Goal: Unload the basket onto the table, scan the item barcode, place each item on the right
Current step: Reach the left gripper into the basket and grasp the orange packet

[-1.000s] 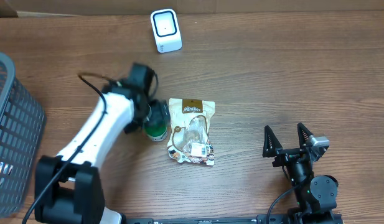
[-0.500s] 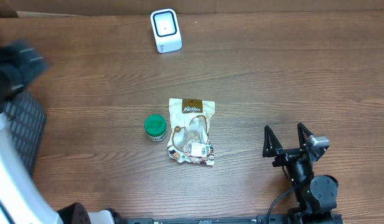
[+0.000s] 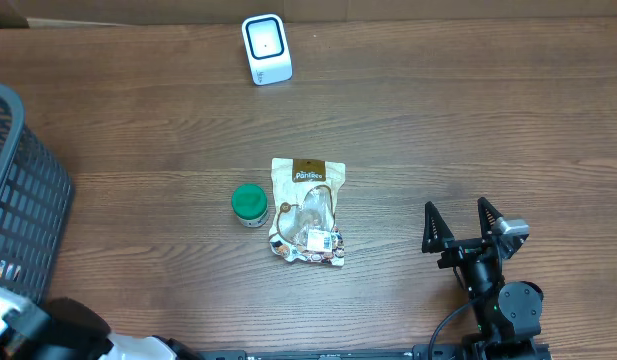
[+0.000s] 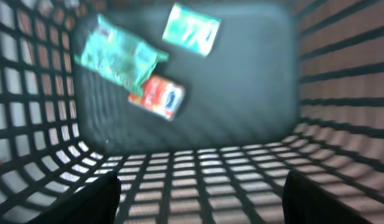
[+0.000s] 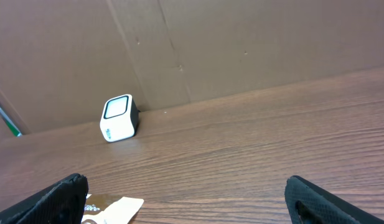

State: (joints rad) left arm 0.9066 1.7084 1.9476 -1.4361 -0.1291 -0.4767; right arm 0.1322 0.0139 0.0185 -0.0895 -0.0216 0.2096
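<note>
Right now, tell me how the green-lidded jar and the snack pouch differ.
The green-lidded jar is small and round; the snack pouch is larger and rectangular. The jar stands upright, lid up; the pouch lies flat, label up. The jar's top is plain green; the pouch is cream with brown print. Both sit side by side on the wooden table.

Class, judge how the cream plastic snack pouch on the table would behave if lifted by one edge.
The cream plastic snack pouch looks thin and crinkled, so it would probably flop. Its glossy film may slip. Lying flat, it should not roll.
</note>
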